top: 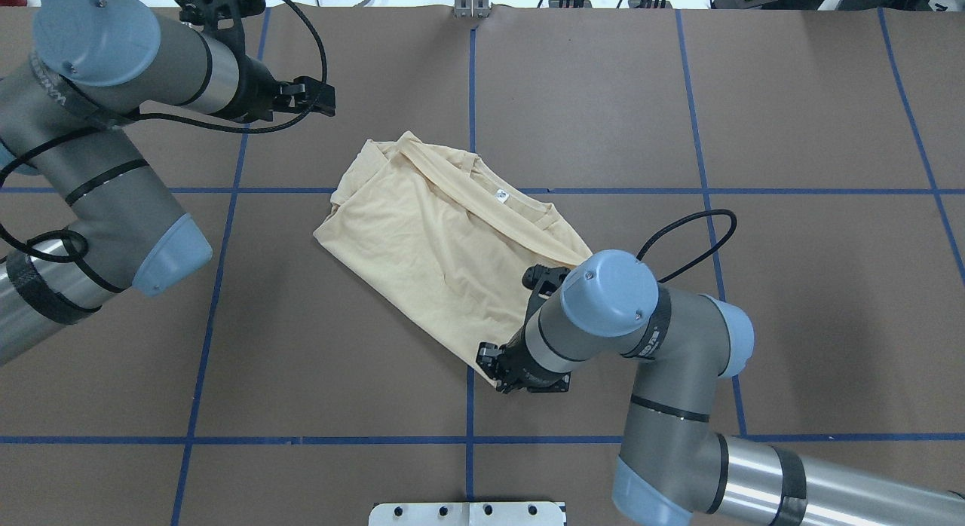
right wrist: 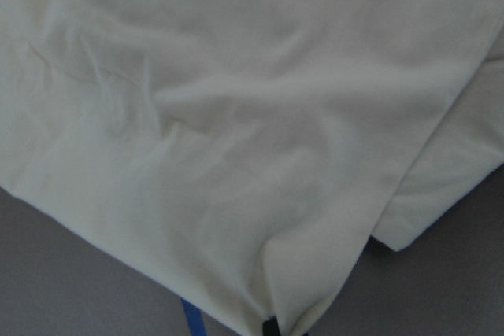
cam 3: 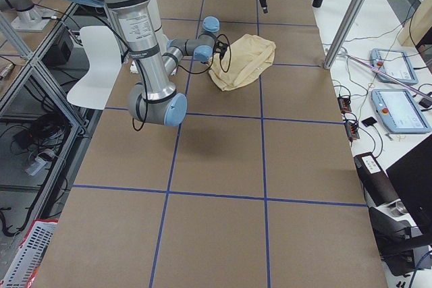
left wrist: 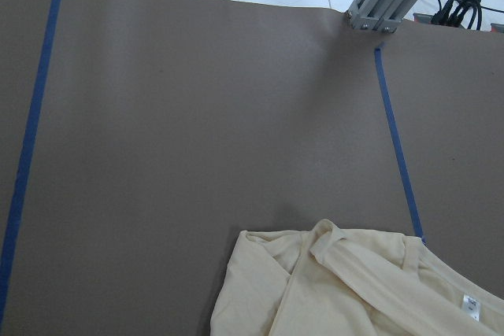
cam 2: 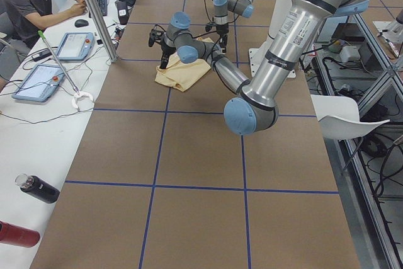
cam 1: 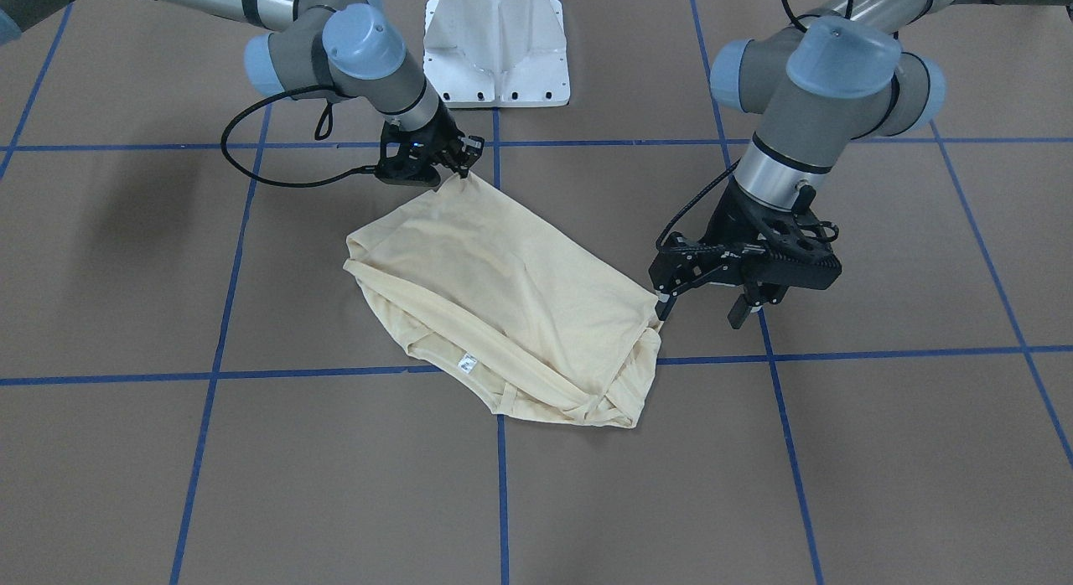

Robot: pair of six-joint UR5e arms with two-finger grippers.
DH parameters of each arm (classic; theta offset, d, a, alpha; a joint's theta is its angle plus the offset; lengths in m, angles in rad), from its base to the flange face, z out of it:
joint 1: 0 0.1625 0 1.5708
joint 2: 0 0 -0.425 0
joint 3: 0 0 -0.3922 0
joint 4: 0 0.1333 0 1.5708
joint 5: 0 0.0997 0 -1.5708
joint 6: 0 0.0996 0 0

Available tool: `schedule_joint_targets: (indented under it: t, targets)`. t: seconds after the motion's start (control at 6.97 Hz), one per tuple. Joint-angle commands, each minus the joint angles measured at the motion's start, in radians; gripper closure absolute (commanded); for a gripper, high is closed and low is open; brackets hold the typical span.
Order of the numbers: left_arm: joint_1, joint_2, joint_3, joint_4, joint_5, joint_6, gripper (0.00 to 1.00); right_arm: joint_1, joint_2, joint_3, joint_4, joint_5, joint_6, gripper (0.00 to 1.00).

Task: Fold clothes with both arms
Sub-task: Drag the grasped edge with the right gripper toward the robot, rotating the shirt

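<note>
From the front we see the T-shirt loosely folded at mid-frame on the surface. The right claw, upper left, is pinched onto its top corner. The left claw, at right, is spread wide and holds nothing. From overhead, the left claw sits upper left, apart from the T-shirt. Cloth fills the right wrist view.

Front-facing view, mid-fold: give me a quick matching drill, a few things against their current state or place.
1. left arm's black claw
2. right arm's black claw
3. small white neck tag

A. shut on a corner of the pale cream-yellow thin shirt
B. on the neckline band
C. open, not holding the cloth

Pairs: 1-C, 2-A, 3-B
</note>
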Motion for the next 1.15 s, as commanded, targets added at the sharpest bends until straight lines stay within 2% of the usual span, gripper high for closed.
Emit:
schedule_joint_targets:
  t: [0.0,0.29,0.43,0.57,1.0]
  targets:
    - [0.002,0.006,-0.004,0.000,0.000,0.002,0.00,-0.095,0.069,-0.009,0.004,0.000,0.119,1.00]
    - [0.003,0.007,-0.001,0.000,0.000,0.002,0.00,-0.115,0.100,-0.020,0.010,-0.001,0.129,0.96]
    - [0.003,0.007,0.001,0.000,-0.002,0.005,0.00,-0.116,0.109,-0.017,0.013,-0.004,0.127,0.02]
    - [0.005,0.006,-0.001,-0.002,-0.002,0.005,0.00,-0.104,0.110,-0.001,0.017,-0.009,0.127,0.00]
    - [0.113,0.055,-0.005,-0.055,-0.006,-0.061,0.00,0.116,0.094,-0.001,0.009,0.002,0.091,0.00]
